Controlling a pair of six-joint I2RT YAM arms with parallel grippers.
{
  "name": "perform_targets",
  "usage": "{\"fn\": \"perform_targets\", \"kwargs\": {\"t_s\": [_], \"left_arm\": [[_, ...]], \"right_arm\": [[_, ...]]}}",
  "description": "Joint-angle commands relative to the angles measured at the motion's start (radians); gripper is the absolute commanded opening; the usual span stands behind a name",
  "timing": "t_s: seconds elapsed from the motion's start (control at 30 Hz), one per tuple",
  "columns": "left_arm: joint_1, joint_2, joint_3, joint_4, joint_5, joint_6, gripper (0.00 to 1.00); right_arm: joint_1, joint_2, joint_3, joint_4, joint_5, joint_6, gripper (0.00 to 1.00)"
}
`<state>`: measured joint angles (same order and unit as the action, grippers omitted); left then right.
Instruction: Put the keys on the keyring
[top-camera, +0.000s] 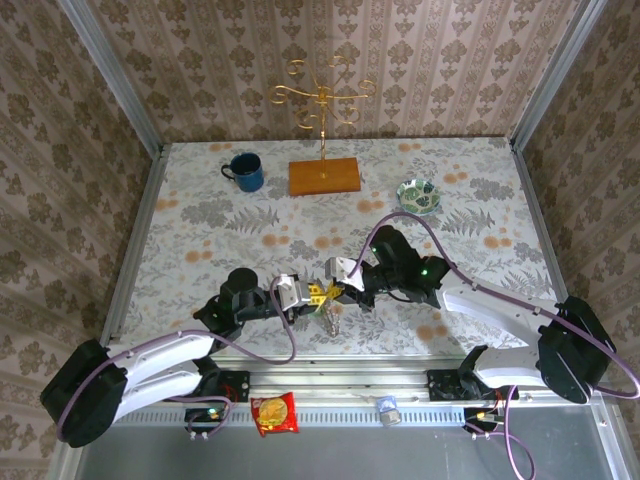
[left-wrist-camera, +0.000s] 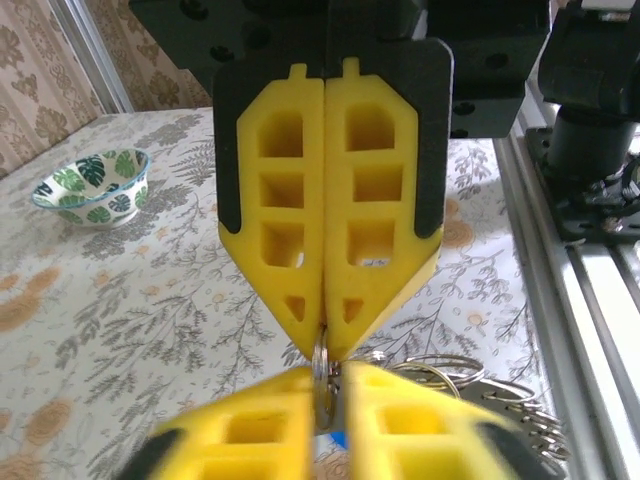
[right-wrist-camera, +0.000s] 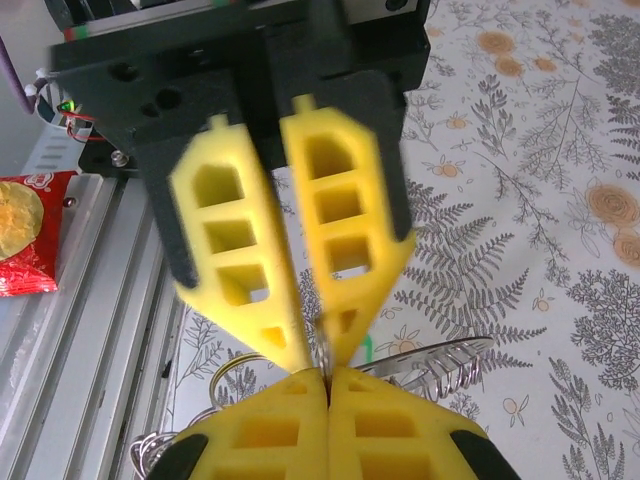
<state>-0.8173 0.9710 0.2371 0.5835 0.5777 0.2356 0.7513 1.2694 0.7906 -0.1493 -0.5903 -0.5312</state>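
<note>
right end effector (left-wrist-camera: 325, 340) clamped on a thin loop of the keyring (left-wrist-camera: 322, 375) above the near edge of the bench (right-wrist-camera: 520, 200), left end effector (right-wrist-camera: 318, 350) slightly parted around it; whether the keys are threaded i cannot tell, so the task is likely midway.

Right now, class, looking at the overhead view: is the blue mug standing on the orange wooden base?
No, the blue mug stands on the flowered tablecloth, apart from the wooden base, to its left.
</note>
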Motion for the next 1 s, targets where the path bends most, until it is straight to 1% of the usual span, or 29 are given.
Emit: {"fn": "perform_targets", "kwargs": {"t_s": [0.0,0.1,0.23,0.33,0.4,0.5,0.57,0.67,0.73,0.83,0.97], "left_arm": [[-0.003,-0.034,0.051,-0.082,-0.037,0.035,0.26],[-0.005,-0.036,0.09,-0.175,-0.049,0.073,0.25],[-0.005,-0.035,0.136,-0.277,-0.058,0.123,0.19],[-0.005,-0.03,0.158,-0.329,-0.058,0.142,0.15],[-0.005,-0.026,0.167,-0.343,-0.053,0.148,0.12],[-0.005,-0.023,0.169,-0.335,-0.045,0.15,0.01],[-0.005,-0.026,0.163,-0.314,-0.043,0.143,0.0],[-0.005,-0.031,0.147,-0.279,-0.034,0.126,0.0],[-0.004,-0.034,0.133,-0.251,-0.028,0.112,0.0],[-0.004,-0.032,0.116,-0.209,-0.012,0.094,0.0],[-0.003,-0.029,0.093,-0.146,0.0,0.075,0.0]], "right_arm": [[0.005,-0.01,0.053,-0.057,0.009,-0.046,0.0],[0.014,-0.003,0.081,-0.114,0.039,-0.079,0.0],[0.044,0.023,0.136,-0.205,0.096,-0.127,0.0],[0.062,0.034,0.168,-0.235,0.116,-0.147,0.0],[0.074,0.038,0.184,-0.244,0.123,-0.157,0.0],[0.085,0.05,0.205,-0.265,0.123,-0.161,0.0],[0.083,0.042,0.195,-0.237,0.135,-0.138,0.01],[0.065,-0.011,0.121,-0.124,0.165,-0.073,0.23],[0.043,-0.06,0.045,-0.033,0.174,-0.017,0.31],[0.028,-0.11,-0.031,0.035,0.195,0.036,0.38],[0.028,-0.109,-0.075,0.042,0.209,0.077,0.4]]}}
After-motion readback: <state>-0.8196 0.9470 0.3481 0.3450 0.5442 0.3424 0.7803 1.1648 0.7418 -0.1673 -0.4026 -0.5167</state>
